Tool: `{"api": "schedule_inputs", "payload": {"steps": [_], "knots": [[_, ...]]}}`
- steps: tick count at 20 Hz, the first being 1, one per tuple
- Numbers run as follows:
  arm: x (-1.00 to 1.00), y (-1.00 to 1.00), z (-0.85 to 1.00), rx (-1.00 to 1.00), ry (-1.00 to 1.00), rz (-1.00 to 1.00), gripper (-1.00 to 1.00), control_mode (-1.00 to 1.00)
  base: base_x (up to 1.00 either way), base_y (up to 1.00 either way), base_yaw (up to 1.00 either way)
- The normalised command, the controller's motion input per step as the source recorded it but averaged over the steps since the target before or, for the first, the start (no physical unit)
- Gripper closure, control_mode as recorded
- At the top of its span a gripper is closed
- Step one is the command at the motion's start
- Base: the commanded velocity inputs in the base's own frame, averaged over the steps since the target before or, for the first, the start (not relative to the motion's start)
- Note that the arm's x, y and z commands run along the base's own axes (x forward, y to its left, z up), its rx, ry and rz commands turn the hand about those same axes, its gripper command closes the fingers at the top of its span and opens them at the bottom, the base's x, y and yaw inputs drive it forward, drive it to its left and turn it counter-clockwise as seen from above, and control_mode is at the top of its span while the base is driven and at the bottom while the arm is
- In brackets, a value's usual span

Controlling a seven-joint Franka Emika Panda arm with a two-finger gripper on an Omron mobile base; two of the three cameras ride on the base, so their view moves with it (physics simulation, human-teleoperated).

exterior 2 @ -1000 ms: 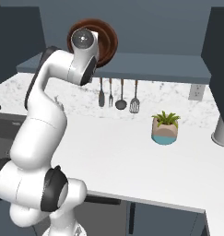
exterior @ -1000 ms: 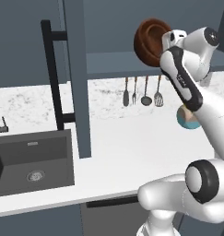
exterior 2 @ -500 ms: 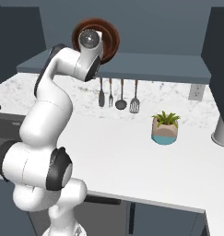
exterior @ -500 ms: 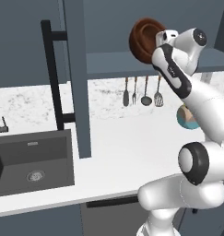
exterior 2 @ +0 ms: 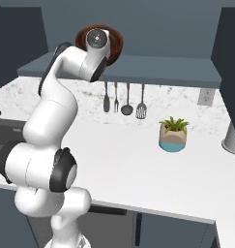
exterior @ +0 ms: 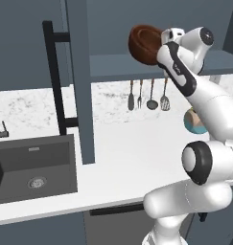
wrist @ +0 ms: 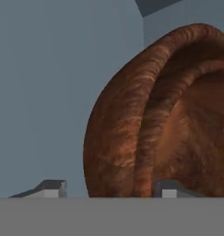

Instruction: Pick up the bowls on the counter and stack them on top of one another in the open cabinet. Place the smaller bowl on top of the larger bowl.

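Larger bowl [exterior: 145,44]: dark reddish-brown wood with a glossy grain, let go and tipped on its side. In the left base view its hollow faces the camera. It is inside the open cabinet, on the inner shelf.

Gripper [wrist: 102,188]: in the hand view the two finger tips rise on either side of the bowl's rim, one outside the wall and one inside the hollow. The fingers are open around the rim and have let go of the bowl.

Arm: reaches up from the base, with the wrist level with the cabinet opening. In the right base view the round wrist joint covers the middle of the bowl.

Cabinet [exterior: 118,67]: dark slate-blue. Its flat shelf runs above the back edge of the counter, and its tall door stands swung open with a long black bar handle [exterior: 54,79].

Counter [exterior 2: 153,164]: white speckled stone.

Sink [exterior: 34,165]: dark, inset toward the counter's left end.

Utensils [exterior 2: 123,99]: four, hanging on the wall under the shelf at the counter's back edge.

Potted plant [exterior 2: 173,134]: stands toward the right part of the counter, well apart from the bowl.
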Motion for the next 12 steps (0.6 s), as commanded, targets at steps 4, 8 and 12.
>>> {"api": "schedule_inputs", "payload": {"steps": [4, 8, 12], "knots": [[0.09, 0.00, 0.01, 0.00, -0.23, 0.00, -1.00, -1.00, 0.00, 0.00, 0.00], [-0.07, 0.00, 0.11, 0.00, -0.28, 0.00, -1.00, -1.00, 0.00, 0.00, 0.00], [-0.71, 0.00, 0.11, 0.00, -0.08, 0.00, -1.00, -1.00, 0.00, 0.00, 0.00]]}}
